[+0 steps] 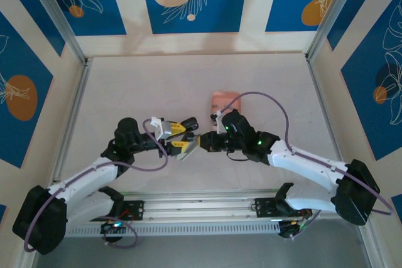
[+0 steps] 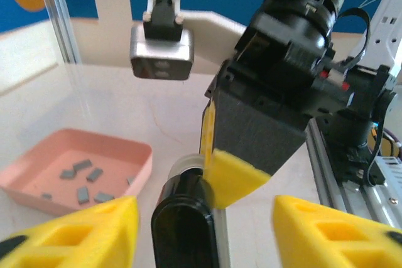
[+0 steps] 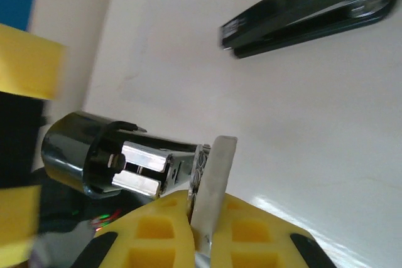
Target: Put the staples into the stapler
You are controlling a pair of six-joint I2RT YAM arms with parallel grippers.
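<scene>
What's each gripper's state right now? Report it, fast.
Left gripper: open, fingers either side of the stapler, not touching it.
Right gripper: shut on the stapler's thin metal part.

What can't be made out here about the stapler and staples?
- Whether the stapler is loaded: right wrist view, blurred; the right gripper clamps over its metal part.
- Staples count: left wrist view, tiny; a finger of the left gripper hides the pink tray's near edge.
- Long black object: right wrist view, blurred, cut by the top edge; identity unclear.
</scene>
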